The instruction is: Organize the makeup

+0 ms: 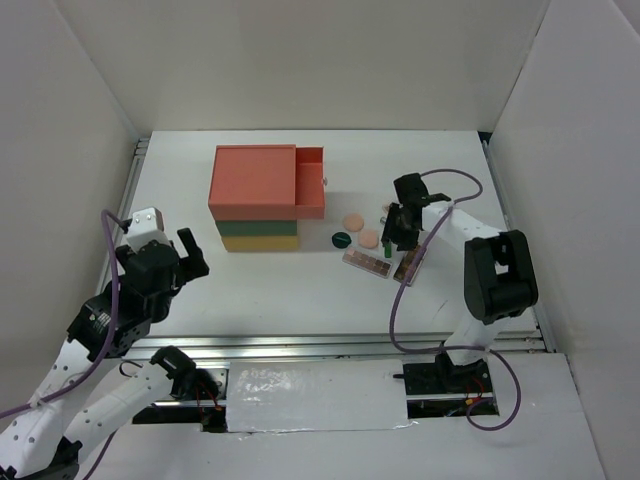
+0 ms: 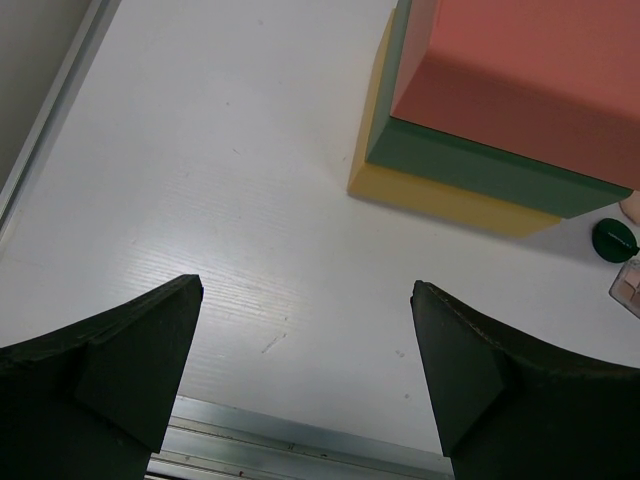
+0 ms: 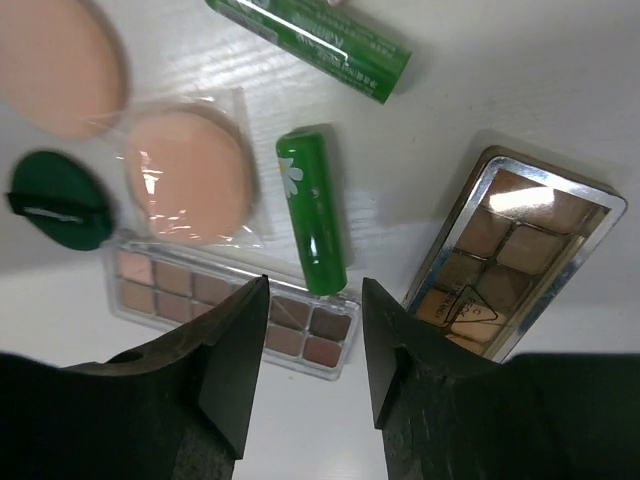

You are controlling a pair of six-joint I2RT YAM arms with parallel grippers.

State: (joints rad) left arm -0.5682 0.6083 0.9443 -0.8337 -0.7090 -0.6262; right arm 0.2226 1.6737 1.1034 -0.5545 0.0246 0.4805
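Observation:
The makeup lies right of the drawer box. In the right wrist view I see a green tube point(image 3: 312, 210), a second green stick point(image 3: 310, 45), two peach puffs point(image 3: 60, 60) point(image 3: 187, 175), a dark-green disc point(image 3: 58, 198) and two long brownish palettes point(image 3: 200, 290) point(image 3: 510, 255). My right gripper point(image 3: 315, 285) is open and empty, hovering over the near end of the green tube and the first palette; it also shows in the top view point(image 1: 400, 228). My left gripper point(image 2: 305, 290) is open and empty over bare table, far left point(image 1: 192, 252). I cannot make out a small square pinkish palette.
The stacked orange, green and yellow drawer box point(image 1: 255, 195) stands at the back middle, its orange top drawer point(image 1: 312, 182) pulled out to the right. It also shows in the left wrist view point(image 2: 500, 110). A metal rail point(image 2: 300, 440) runs along the table's near edge.

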